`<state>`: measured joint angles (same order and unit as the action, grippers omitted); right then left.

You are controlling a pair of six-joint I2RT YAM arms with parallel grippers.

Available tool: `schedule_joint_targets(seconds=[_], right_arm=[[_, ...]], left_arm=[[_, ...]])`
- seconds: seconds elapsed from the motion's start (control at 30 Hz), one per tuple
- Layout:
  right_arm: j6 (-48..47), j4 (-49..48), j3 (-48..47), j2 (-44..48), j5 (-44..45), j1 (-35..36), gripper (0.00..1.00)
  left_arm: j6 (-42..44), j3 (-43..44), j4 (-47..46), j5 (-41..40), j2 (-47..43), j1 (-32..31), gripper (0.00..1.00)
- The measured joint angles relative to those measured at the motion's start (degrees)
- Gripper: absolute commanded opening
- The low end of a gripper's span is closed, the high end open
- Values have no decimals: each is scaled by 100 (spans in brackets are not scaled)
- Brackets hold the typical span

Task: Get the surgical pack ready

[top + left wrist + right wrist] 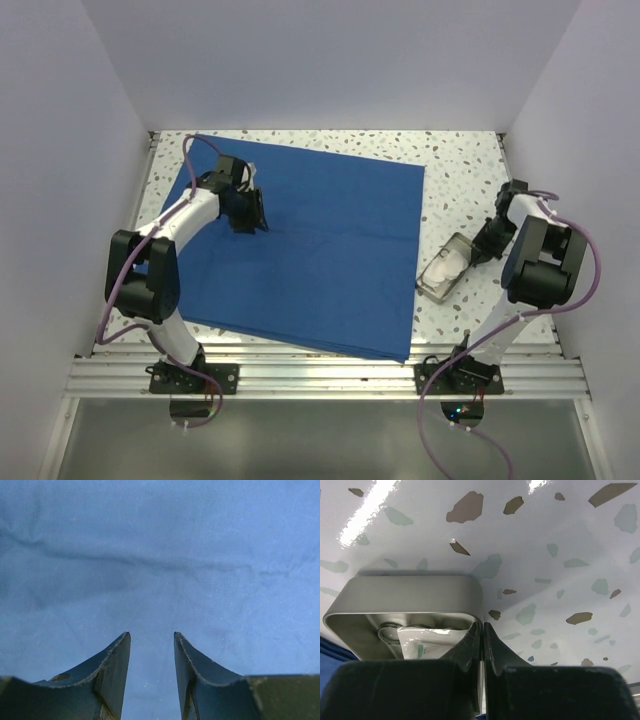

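Right wrist: right claw (483, 630) low, tight on tray (410, 587) wall

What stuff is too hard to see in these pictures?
- Tray contents: too small from above; the right hand blocks most in its wrist view.
- Whether that hand pinches the tray wall: the hand itself hides the contact.
- Anything under the drape: the cloth covers it, every view.

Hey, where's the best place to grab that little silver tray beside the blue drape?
Pinch the thin upright side wall of the silver tray from above, one finger inside, one outside: it lies flat, with a packet filling the middle. The right gripper looks shut on that wall.
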<state>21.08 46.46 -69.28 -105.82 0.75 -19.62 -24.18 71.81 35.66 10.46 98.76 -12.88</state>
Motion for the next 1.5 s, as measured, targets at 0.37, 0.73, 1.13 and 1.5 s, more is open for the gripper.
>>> schedule_joint_targets(seconds=[0.37, 0.73, 1.13, 1.5], right_arm=[[181, 1167, -1624, 13, 55, 205, 0], [1762, 1329, -2321, -160, -74, 2579, 0], [4450, 962, -2992, -1751, -20, 4457, 0], [5469, 1725, -4557, -2844, 168, 5066, 0]], left_arm=[[-4, 83, 61, -24, 0, 0, 43], [-44, 269, 433, -706, -407, 2, 46], [-133, 256, 732, -1198, -881, 7, 46], [-129, 61, 826, -1252, -1104, 9, 46]])
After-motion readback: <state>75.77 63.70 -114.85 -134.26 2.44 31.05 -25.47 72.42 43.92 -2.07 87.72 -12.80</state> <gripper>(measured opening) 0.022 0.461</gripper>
